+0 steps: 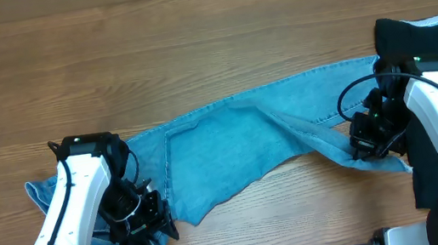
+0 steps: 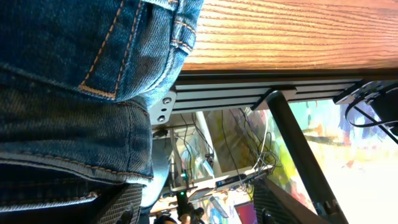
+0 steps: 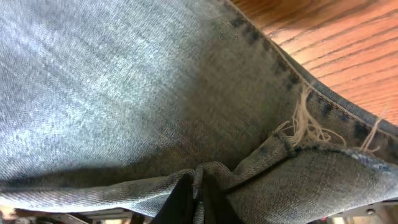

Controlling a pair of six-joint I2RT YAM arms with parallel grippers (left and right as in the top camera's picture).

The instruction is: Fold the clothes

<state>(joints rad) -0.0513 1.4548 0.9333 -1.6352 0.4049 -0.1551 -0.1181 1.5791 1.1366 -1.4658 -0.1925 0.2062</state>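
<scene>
1. The jeans [image 1: 232,151] lie stretched sideways across the wooden tabletop [image 1: 189,32]. The wide waist end is bunched at the left near edge and one leg runs out to the right
2. The right gripper [image 1: 365,143] sits low on the leg end. In its wrist view the fingers are pressed together on a small ridge of denim, pinching the jeans just beside the frayed threads [image 3: 301,124] of the hem
3. That grip near the hem looks chosen so the leg can be lifted and carried over the rest of the garment without the fabric slipping out
4. The left gripper [image 1: 144,227] is down at the bunched waist end by the front edge of the tabletop. In its wrist view the two dark fingers stand spread, with open space between them and nothing clamped
5. Denim with orange stitching [image 2: 99,62] drapes close over the left finger, so the cloth is touching or just beside that gripper without being held
6. The metal rail [image 2: 249,96] under the tabletop shows past the fingers, which suggests the waist end sits right at the edge, perhaps partly over it
7. A black garment [image 1: 413,39] lies at the far right corner behind the right arm. It is near the leg end but is not part of the fold
8. The judgement is that folding is at an early stage. The jeans are not yet doubled over, a crease runs through the middle, and the left end needs a firm hold before both ends can move together
</scene>
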